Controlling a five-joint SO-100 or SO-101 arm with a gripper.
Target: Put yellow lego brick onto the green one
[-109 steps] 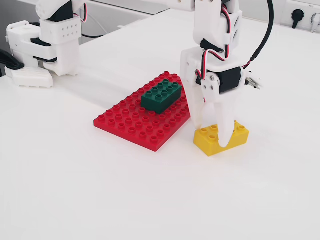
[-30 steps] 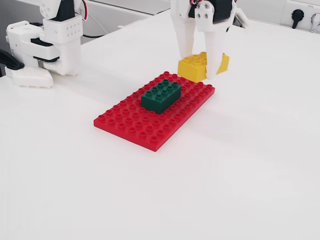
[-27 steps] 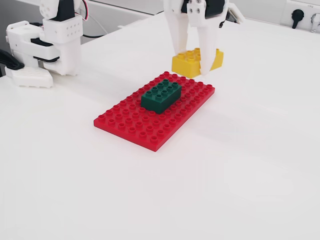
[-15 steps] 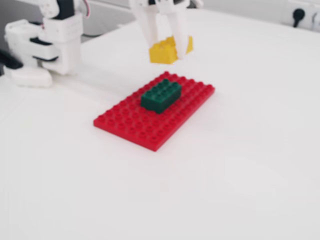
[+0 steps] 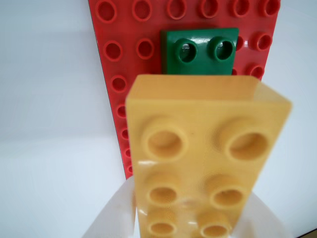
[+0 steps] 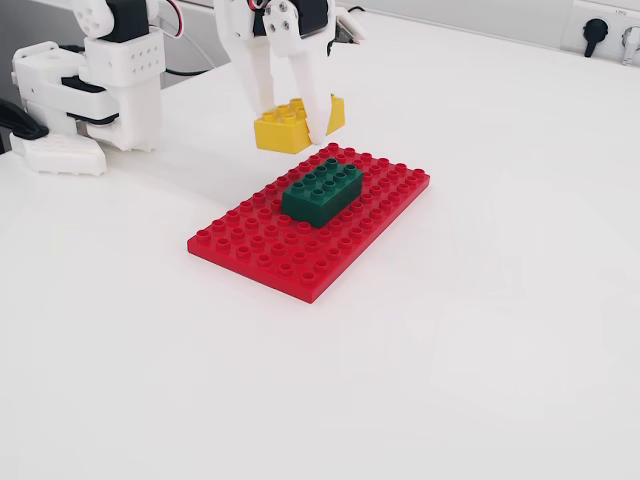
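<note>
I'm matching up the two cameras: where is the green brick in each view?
Wrist view: green brick top centre, partly hidden behind the held yellow brick.
Fixed view: green brick centre-left, on the red baseplate.
Shared landmark: the red baseplate under it.

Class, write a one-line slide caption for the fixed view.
Gripper carries the yellow lego brick in the air near the green brick seated on the red baseplate.

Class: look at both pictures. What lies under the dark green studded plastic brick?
The dark green studded plastic brick sits on a flat red studded baseplate, which lies on the white table. The plate's studs directly beneath the brick are covered.
</note>
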